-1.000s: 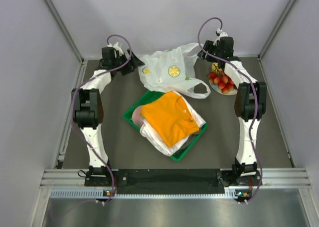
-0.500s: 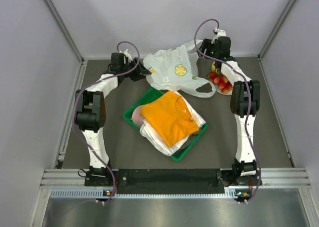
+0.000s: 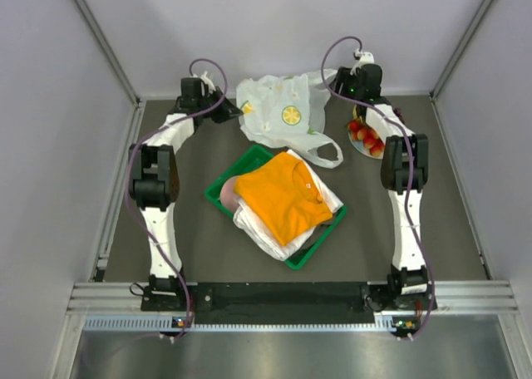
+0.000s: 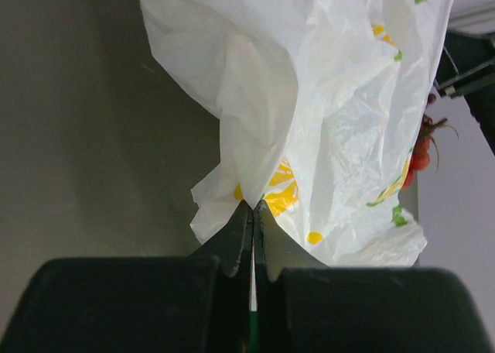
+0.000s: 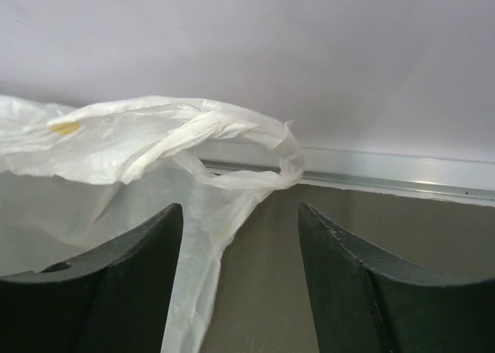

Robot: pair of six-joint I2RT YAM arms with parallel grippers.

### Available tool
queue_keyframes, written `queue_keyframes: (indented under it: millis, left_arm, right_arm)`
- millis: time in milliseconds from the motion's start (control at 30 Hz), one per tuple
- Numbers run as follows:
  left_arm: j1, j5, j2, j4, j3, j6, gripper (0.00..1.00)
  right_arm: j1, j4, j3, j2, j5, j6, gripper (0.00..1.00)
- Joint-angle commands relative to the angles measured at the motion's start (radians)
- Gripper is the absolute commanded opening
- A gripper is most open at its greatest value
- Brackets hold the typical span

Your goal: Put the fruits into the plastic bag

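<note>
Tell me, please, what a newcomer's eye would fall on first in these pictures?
First, the bright orange folded garment on white clothes in the green plastic tray at the middle of the dark table. Then the thin white crinkly plastic bag with citrus prints at the far edge, its edge pinched in the shut left gripper, one loop handle before the open right gripper.

left gripper (image 4: 253, 210) clamped, right gripper (image 5: 240, 217) spread apart

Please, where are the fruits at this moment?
In the top view, the fruits lie at the far right, just right of the plastic bag, partly under the right arm.
</note>
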Motion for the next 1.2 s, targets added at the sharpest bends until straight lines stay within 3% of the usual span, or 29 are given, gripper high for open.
queue_keyframes:
  millis: [0,200,533,833,1000,1100,1167]
  left_arm:
    - [0.08,0.017,0.07,-0.048,0.15,0.036,0.0]
    - [0.122,0.112,0.158,-0.068,0.273,0.048,0.01]
    - [0.127,0.131,0.173,-0.12,0.284,0.094,0.0]
    - [0.128,0.146,0.169,-0.161,0.29,0.138,0.0]
    - [0.136,0.128,0.19,-0.152,0.323,0.121,0.0]
    - [0.136,0.103,0.214,-0.085,0.36,0.068,0.0]
    - [0.136,0.074,0.224,0.006,0.362,0.005,0.0]
  right_arm:
    - [0.005,0.071,0.009,-0.052,-0.026,-0.015,0.63]
    - [0.005,0.068,0.036,-0.049,-0.052,-0.025,0.63]
    - [0.008,0.106,0.087,-0.003,-0.242,0.034,0.59]
    - [0.014,0.072,0.171,0.05,-0.133,-0.037,0.61]
    - [0.012,0.034,0.198,0.075,-0.159,-0.013,0.58]
    - [0.02,0.032,0.115,-0.007,-0.206,0.023,0.56]
    - [0.025,0.048,-0.027,-0.074,-0.231,0.023,0.56]
